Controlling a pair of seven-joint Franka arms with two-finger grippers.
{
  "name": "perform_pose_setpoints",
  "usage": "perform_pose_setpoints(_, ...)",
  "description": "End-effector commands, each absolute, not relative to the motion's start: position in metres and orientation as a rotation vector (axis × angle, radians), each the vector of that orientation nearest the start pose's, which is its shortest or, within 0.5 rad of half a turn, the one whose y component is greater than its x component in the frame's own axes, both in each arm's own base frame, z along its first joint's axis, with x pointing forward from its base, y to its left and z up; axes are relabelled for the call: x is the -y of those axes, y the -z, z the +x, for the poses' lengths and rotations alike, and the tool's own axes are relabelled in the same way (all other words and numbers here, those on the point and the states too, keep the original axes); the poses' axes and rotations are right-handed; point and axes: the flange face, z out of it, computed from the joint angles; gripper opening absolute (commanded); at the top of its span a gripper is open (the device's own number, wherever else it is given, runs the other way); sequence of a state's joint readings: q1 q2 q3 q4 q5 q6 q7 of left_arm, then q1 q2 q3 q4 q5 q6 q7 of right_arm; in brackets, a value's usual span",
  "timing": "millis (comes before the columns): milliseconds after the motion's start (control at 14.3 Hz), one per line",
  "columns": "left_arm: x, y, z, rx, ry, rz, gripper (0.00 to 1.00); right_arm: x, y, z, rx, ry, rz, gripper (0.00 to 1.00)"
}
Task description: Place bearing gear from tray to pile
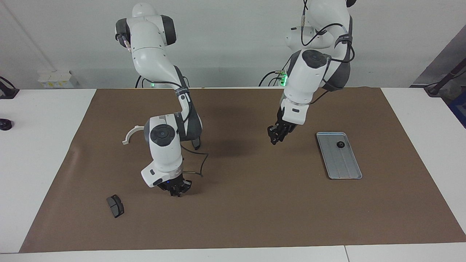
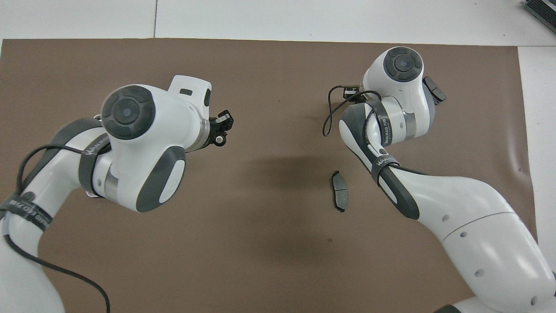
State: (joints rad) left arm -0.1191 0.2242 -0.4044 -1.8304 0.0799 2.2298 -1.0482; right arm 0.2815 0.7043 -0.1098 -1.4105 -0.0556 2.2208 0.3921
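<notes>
My left jaws [image 1: 273, 141], nipped on a small black toothed bearing gear [image 2: 220, 140], hang over the brown-matted surface [image 1: 255, 211], the ridged silver-grey metal tray [image 1: 345, 165] at three o'clock in the facing view; my right jaws [image 1: 177, 192] hover mostly shut.

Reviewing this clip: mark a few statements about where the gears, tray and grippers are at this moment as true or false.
1. One bearing gear lies on the tray. True.
2. The left gripper hangs over the tray. False: it is over the bare brown mat, beside the tray toward the table's middle.
3. The left gripper's fingers hold a small gear. True, as the overhead view shows.
4. The right gripper is open. False: its fingers are mostly shut, low over the mat.
5. A brake pad lies on the tray. False: it lies on the mat at the right arm's end of the table.
</notes>
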Motion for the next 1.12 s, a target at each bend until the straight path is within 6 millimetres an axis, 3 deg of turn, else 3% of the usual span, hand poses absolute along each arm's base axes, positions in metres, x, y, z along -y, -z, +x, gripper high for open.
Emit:
perform_pose_setpoints(0, 0.363, -0.375, 0.55, 0.948, 0.281, -3.089, 0.0, -0.103, -0.316, 0.726, -0.236, 0.169, -3.227, 0.01)
perform_pose_setpoints(210, 0.382, -0.339, 0.554, 1.049, 0.304, -3.052, 0.0, -0.066, -0.329, 0.726, -0.239, 0.135, -3.227, 0.01)
perform_pose_setpoints(419, 0.395, -0.332, 0.55, 1.112, 0.319, -3.112, 0.0, -0.042, -0.327, 0.728, -0.29, 0.139, -3.214, 0.01)
perform_pose_setpoints(489, 0.396, -0.328, 0.547, 1.133, 0.319, -3.121, 0.05, -0.035, -0.325, 0.728, -0.281, 0.133, -3.216, 0.03)
perform_pose_setpoints(559, 0.396, -0.324, 0.545, 1.137, 0.32, -3.135, 0.2, -0.026, -0.325, 0.727, -0.292, 0.126, -3.215, 0.13)
perform_pose_setpoints(629, 0.395, -0.321, 0.543, 1.137, 0.322, -3.146, 0.42, -0.02, -0.324, 0.726, -0.316, 0.11, -3.211, 0.25)
perform_pose_setpoints(699, 0.392, -0.319, 0.544, 1.137, 0.322, -3.146, 0.6, -0.016, -0.322, 0.724, -0.336, 0.088, -3.21, 0.28)
perform_pose_setpoints(769, 0.392, -0.318, 0.543, 1.137, 0.323, -3.151, 0.88, -0.015, -0.32, 0.719, -0.356, 0.064, -3.209, 0.32)
perform_pose_setpoints(839, 0.391, -0.317, 0.543, 1.131, 0.319, -3.145, 1.0, -0.014, -0.319, 0.716, -0.399, 0.048, -3.205, 0.37)
perform_pose_setpoints(909, 0.391, -0.322, 0.545, 1.128, 0.322, -3.136, 1.0, -0.016, -0.318, 0.714, -0.444, 0.029, -3.201, 0.44)
perform_pose_setpoints(979, 0.387, -0.326, 0.546, 1.122, 0.319, -3.104, 1.0, -0.019, -0.318, 0.712, -0.474, 0.006, -3.198, 0.64)
perform_pose_setpoints(1049, 0.376, -0.334, 0.55, 1.127, 0.327, -3.069, 1.0, -0.023, -0.317, 0.712, -0.481, -0.003, -3.199, 0.98)
